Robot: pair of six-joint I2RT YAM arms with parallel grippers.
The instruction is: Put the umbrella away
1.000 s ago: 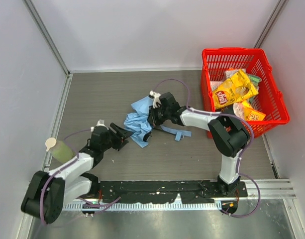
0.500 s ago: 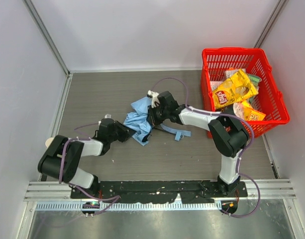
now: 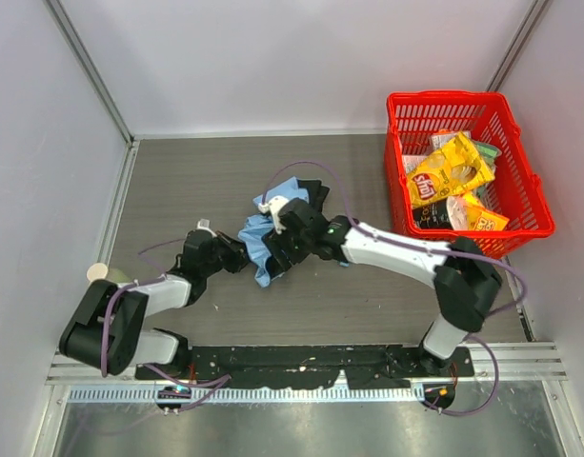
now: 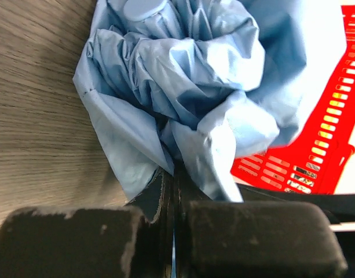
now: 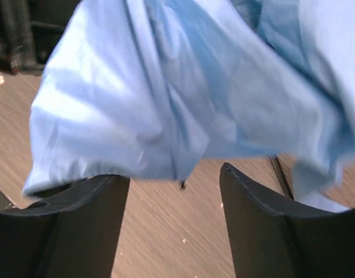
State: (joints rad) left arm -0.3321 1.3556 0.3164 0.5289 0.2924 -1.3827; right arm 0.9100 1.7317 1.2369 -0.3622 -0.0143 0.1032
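**A:** What is different from a second ago?

**B:** My right arm has swung in from the far side of the umbrella and now lies across its middle. The loose strap that lay to the right is hidden under that arm. My left jaws, which stood just beside the left edge, have come in onto it.

**A:** Are you holding anything?

**B:** The left jaws are clenched on a fold of the blue cloth. In the left wrist view it runs straight down into the slit between them. The right jaws are spread apart. Cloth hangs over the gap, but they grip nothing.

**A:** And where is the umbrella?

**B:** It is crumpled on the counter, left of centre, well apart from the red basket at the far right.

**A:** What does that mean for the job?

**B:** One edge is pinned, so I judge the right jaws are free to gather the cloth against that hold. It is still a loose heap and not yet bundled, so most of the work remains.
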